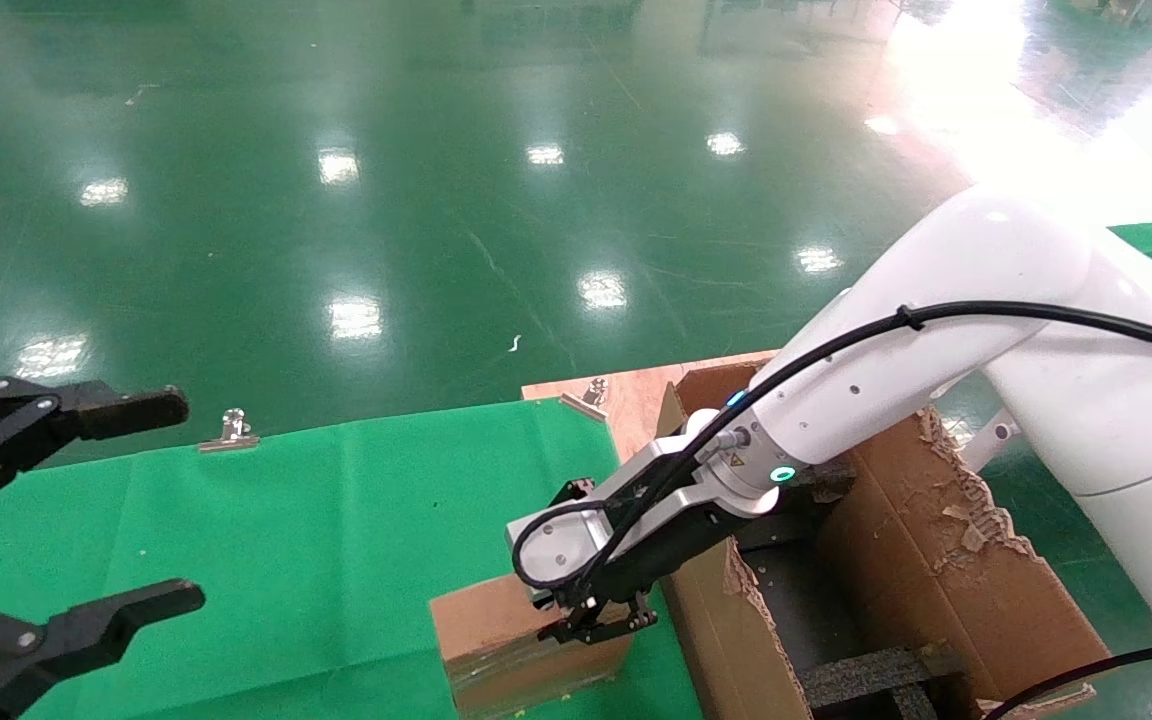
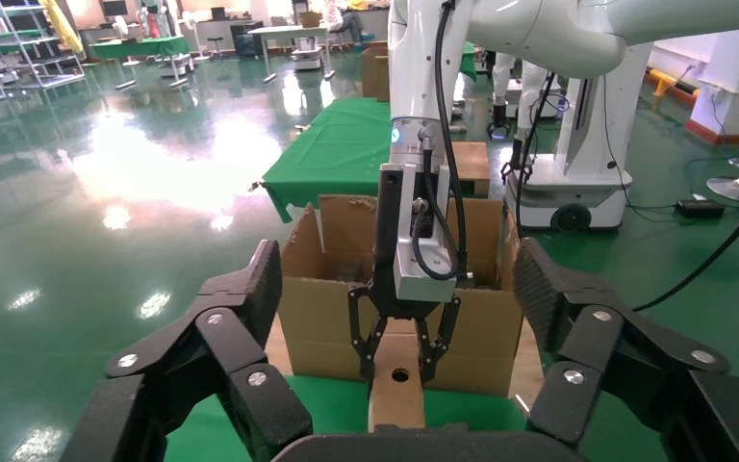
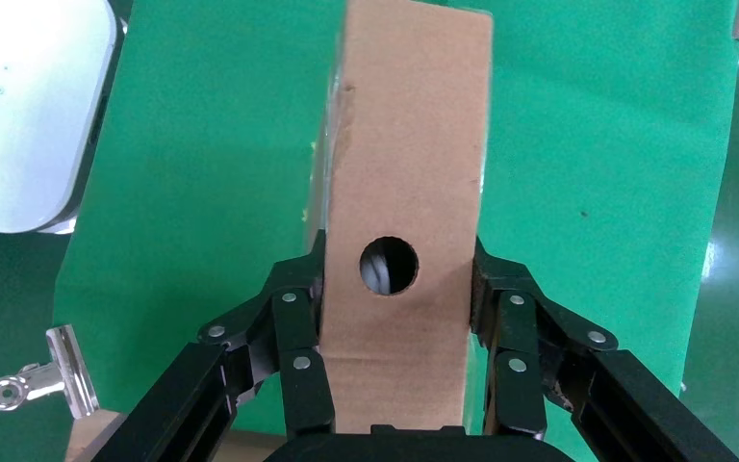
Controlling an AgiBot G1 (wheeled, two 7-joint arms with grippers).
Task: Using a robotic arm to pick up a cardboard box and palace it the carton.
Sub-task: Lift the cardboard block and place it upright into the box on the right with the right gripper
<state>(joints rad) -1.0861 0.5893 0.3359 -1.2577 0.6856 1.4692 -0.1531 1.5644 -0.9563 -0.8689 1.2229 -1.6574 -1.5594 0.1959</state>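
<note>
The cardboard box (image 1: pixel 496 625) stands on the green worktop (image 1: pixel 286 540), hole-bearing narrow face upward, between the right pincer (image 1: pixel 596 625) fingers of the robotic arm (image 1: pixel 896 330). The carton (image 1: pixel 936 560) sits just beside it, flaps torn, open.

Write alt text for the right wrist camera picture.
The right gripper is closing on both sides of a brown cardboard box with a round hole in its facing side, above a green cloth. A metal binder clip sits at the cloth's edge.
</note>
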